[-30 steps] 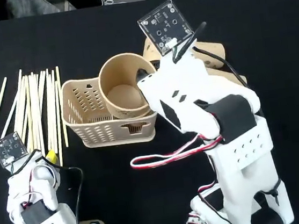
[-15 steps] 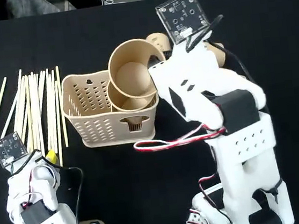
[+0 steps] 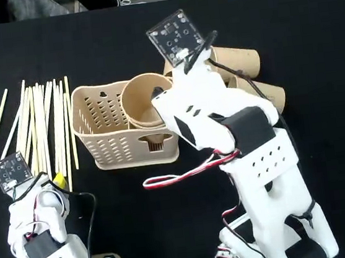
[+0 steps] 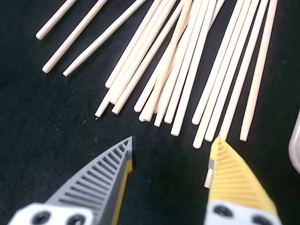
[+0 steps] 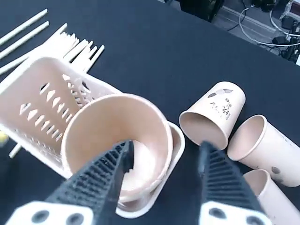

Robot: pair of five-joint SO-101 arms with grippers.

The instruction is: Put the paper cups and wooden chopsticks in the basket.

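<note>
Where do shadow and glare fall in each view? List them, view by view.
High view: the black table is evenly lit, no glare; the white right arm is brightest. Left wrist view: the pale wooden chopsticks are bright, their shadows lost on the black. Right wrist view: soft shade inside the brown paper cup standing in the beige slotted plastic basket.

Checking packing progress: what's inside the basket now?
Inside the basket, at one end, stands a paper cup, seemingly nested in a second cup. The other end holds none of the chopsticks. The floor beneath the cups is covered.
</note>
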